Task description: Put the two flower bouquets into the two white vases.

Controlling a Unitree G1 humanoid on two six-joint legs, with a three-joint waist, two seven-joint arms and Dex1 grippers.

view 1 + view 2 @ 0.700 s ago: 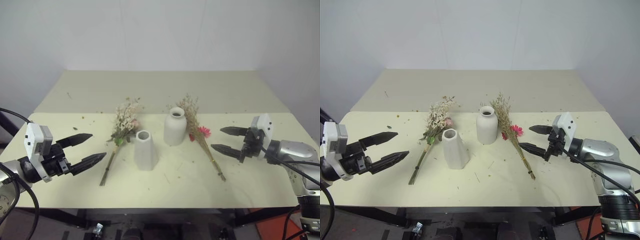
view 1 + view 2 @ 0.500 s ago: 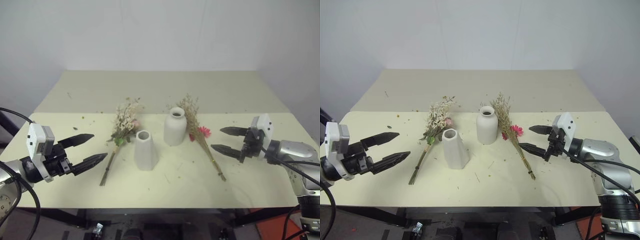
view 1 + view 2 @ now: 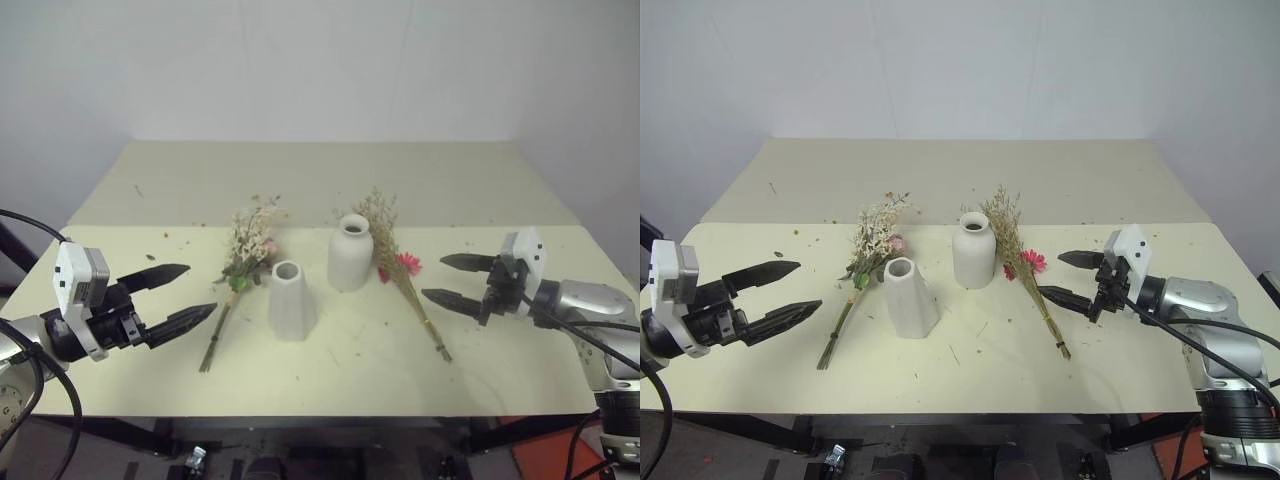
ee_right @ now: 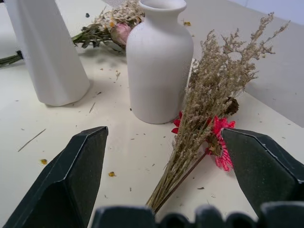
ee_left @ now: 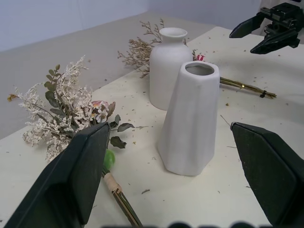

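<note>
Both bunches lie flat on the pale table. The wispy tan bouquet with red-pink blooms rests just beyond the right gripper, jaws spread (nothing between them). The fuller cream-white leafy bouquet lies ahead of the left gripper, likewise agape, beside the faceted white ceramic cone vase and rounded white bottle vase.

Cream bouquet and tan bouquet with red blooms: both lying flat; faceted white vase and round white vase: upright between them, empty

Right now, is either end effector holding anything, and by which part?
Nothing is held. The left end effector and right end effector are both open, clear of the bouquets, which lie on the table.
</note>
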